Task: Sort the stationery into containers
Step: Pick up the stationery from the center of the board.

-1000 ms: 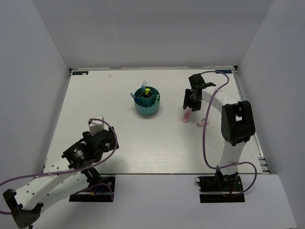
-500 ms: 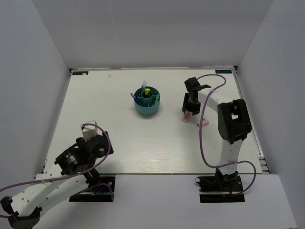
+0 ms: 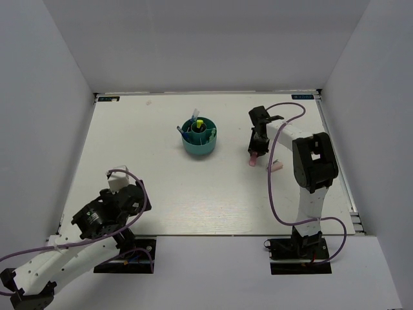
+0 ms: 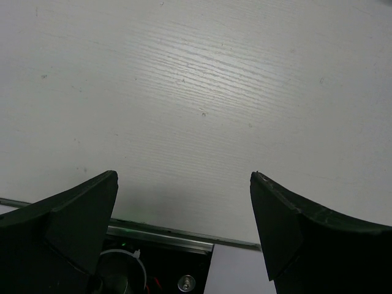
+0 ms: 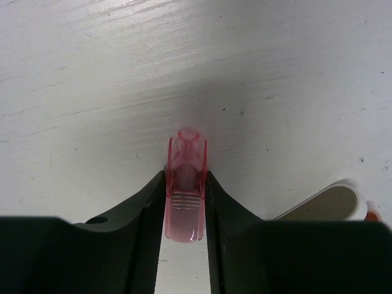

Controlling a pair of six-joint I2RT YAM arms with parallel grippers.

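The round teal organizer (image 3: 199,137) stands at the middle back of the table and holds a yellow-capped marker (image 3: 200,123), a blue pen and other pens. My right gripper (image 3: 254,155) is down at the table to its right, shut on a pink highlighter (image 5: 185,191) whose clear pink cap (image 5: 187,146) points away from the fingers. Another pink object (image 3: 275,166) lies just right of it; its end also shows in the right wrist view (image 5: 327,203). My left gripper (image 4: 184,202) is open and empty over bare table at the near left.
The table's near edge and a metal rail (image 4: 159,234) lie under my left gripper. White walls enclose the table at the left, back and right. The right arm's cable (image 3: 277,194) loops over the right side.
My left arm has drawn back toward the near left corner. My right gripper has come down and closed on the pink highlighter.
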